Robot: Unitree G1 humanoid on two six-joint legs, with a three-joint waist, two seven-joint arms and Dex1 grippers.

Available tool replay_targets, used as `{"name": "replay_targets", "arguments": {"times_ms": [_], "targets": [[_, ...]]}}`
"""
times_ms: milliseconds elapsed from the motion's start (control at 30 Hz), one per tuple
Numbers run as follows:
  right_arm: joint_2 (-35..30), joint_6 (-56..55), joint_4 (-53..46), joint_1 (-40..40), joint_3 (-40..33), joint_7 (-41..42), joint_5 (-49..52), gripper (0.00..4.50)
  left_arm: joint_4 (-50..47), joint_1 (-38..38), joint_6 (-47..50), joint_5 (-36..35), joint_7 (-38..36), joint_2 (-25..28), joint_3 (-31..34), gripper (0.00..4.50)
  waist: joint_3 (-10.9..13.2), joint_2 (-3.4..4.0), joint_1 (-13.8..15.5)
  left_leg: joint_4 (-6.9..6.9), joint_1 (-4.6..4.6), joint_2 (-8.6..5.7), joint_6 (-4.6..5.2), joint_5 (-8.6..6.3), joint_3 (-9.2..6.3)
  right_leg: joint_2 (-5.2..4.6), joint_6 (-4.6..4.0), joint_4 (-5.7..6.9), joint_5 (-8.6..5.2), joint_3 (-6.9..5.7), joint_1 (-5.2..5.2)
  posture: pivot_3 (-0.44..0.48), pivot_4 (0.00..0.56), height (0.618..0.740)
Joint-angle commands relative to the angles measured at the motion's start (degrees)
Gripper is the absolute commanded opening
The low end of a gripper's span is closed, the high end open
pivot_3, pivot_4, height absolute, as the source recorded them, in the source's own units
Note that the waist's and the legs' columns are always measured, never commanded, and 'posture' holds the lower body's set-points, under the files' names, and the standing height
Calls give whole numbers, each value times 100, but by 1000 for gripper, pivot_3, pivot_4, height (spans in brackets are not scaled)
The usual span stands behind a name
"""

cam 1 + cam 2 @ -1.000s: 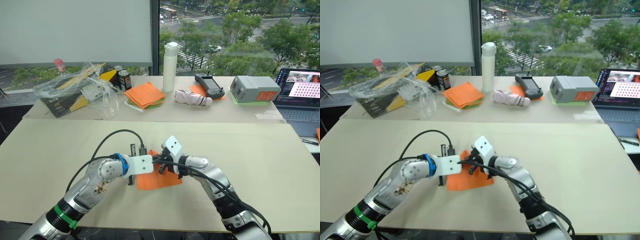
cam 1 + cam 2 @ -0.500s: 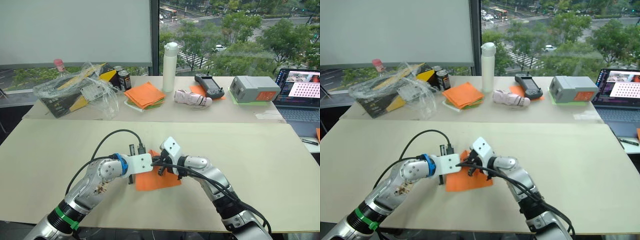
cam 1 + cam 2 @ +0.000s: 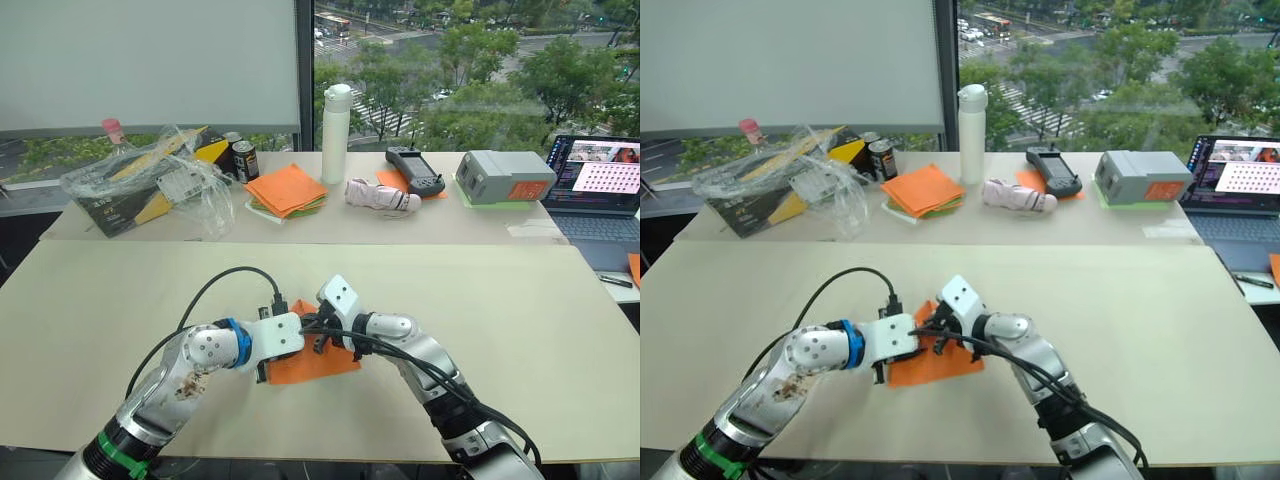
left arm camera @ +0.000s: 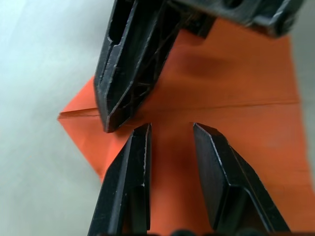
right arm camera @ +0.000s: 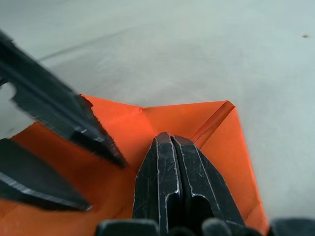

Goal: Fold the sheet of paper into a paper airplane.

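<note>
We see the near bench [image 3: 560,330] carrying the sheet of paper [image 3: 320,365], which lies flat near the middle front, partly folded so that one corner comes to a point with a crease running across it. Both pincers meet over that pointed end. The left pincer [image 4: 170,135] has its fingers parted, tips down on or just above the orange surface. The right pincer [image 5: 170,140] has its fingers pressed together with nothing between them, its tip resting on the paper beside the raised fold.

We judge the main risk to be the thin sheet sliding on the smooth bench: if one pincer pushes sideways while the other fails to pin it, the fold will come out askew and the plane's nose off-centre. The two pincers are also very close, so they could knock each other, or a tip could snag and tear the edge.

On the far bench [image 3: 300,228] stand a laptop [image 3: 600,190], a grey box [image 3: 505,177], a crumpled clear bag [image 3: 150,180], a white bottle [image 3: 337,133], a stack of orange and green sheets [image 3: 290,190], a black handset [image 3: 417,170] and a dark can [image 3: 244,160]. We can read no brand or writing on any of them.
</note>
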Motion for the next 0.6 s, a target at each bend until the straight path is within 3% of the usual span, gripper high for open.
{"name": "replay_targets", "arguments": {"times_ms": [33, 200, 367, 433, 600], "targets": [[43, -70, -35, -13, 83, 12, -20, 0, -464, 30, 448, -444, -82, 49, 467, 1422, 0, 0, -4, 0, 0, 0, 0, 0, 0, 0, 0, 0, 0, 0, 0, 0, 150, 740], [34, -62, -40, -13, 85, 22, -21, 0, -717, 272, 1148, -1319, -284, 125, 1162, 1422, 0, 0, -50, 0, 0, 1, 0, 0, 0, 0, 0, 1, 0, 0, 0, 0, 150, 740], [15, -46, -62, -4, 89, 17, -20, 0, -683, 717, 1548, -2140, -478, 332, 1889, 18, 1, 1, -87, -2, 1, 4, 0, 0, -2, 2, 0, 2, 0, 1, -1, 0, 150, 740], [7, -39, -75, 2, 90, 15, -17, 0, -681, 804, 1634, -2410, -501, 374, 2068, 18, 1, 1, -81, -2, 2, 4, 0, 0, -3, 3, -1, 2, 0, 1, -2, 0, 150, 740], [-12, -30, -83, 14, 98, 24, -13, 0, -138, 326, 2878, -3497, 185, -511, 3173, 18, 0, 0, -65, 3, 1, 4, 0, 0, -4, 3, 0, 4, 0, -2, 0, 0, 150, 740]]}}
